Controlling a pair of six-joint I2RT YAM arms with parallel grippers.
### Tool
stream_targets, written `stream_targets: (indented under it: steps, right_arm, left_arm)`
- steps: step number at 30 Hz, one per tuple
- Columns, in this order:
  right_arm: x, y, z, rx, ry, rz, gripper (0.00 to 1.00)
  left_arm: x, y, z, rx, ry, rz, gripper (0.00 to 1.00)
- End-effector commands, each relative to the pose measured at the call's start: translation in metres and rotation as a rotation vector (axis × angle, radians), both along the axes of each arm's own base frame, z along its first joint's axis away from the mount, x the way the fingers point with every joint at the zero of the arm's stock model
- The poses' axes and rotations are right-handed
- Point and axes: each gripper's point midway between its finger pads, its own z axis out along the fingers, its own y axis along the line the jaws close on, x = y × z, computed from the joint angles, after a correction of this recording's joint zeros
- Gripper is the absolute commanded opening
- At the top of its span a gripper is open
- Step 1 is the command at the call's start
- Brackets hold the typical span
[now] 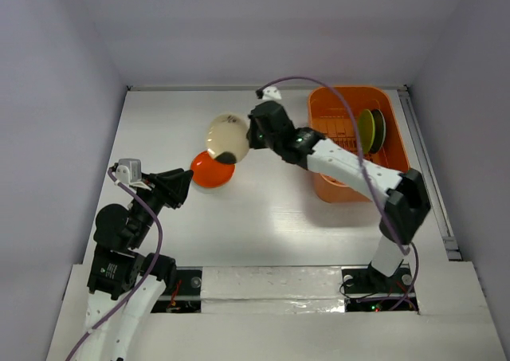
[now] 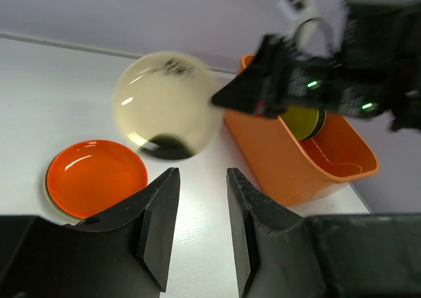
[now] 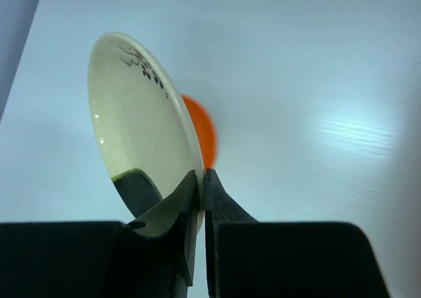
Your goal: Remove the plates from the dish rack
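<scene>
The cream plate was out of the rack, pinched by its rim in the right end effector. The two fingers were closed tight on the edge, with only the plate's thickness between them. The plate stood steeply tilted, almost on edge, and its hollow face was turned toward the left arm. A few dark marks showed near its upper rim. It looked to be clear of the surface, though I could not be sure from where I stood.

Just beside it, on the side nearer the arms' bases, a red-orange plate lay flat on the surface, face up.

The left end effector hung close to the red-orange plate, pointing toward both plates. Its fingers were only narrowly parted, with nothing between them.

Off to the right sat the orange dish rack, against the far right part of the surface and well apart from the two plates. Inside it, near its right wall, a yellow-green plate stood upright on edge. A dark plate stood just behind it, touching or nearly so. The right arm stretched over the rack's near part to reach the cream plate.
</scene>
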Motion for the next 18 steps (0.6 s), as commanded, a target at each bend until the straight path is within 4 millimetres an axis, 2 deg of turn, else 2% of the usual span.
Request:
stream_targets:
  steps: [1,2,5,6,10,15,18]
  right_arm:
    - [-0.002,0.079,0.025,0.312,0.011,0.14,0.0]
    - [0.004,0.092,0.0,0.308,0.047,0.146,0.0]
    - [0.007,0.11,-0.027,0.346,0.113,0.159,0.0]
    - [0.005,0.117,-0.047,0.325,0.139,0.158,0.0]
    - [0.008,0.119,-0.084,0.31,0.203,0.114,0.04]
    - [0.009,0.122,-0.106,0.316,0.237,0.096,0.09]
    - [0.008,0.122,-0.121,0.302,0.265,0.085,0.2]
  left_arm:
    - [0.003,-0.001,0.007,-0.006,-0.018,0.003,0.32]
    - [0.003,-0.001,0.006,-0.005,-0.015,0.002,0.32]
    - [0.003,-0.001,0.006,-0.005,-0.015,0.003,0.32]
    - [0.005,0.001,0.006,-0.005,-0.013,0.012,0.32]
    - [0.005,0.001,0.006,-0.005,-0.013,0.011,0.33]
    - [0.005,0.0,0.005,-0.004,-0.01,0.009,0.33]
    - [0.005,0.001,0.005,-0.004,-0.012,0.012,0.33]
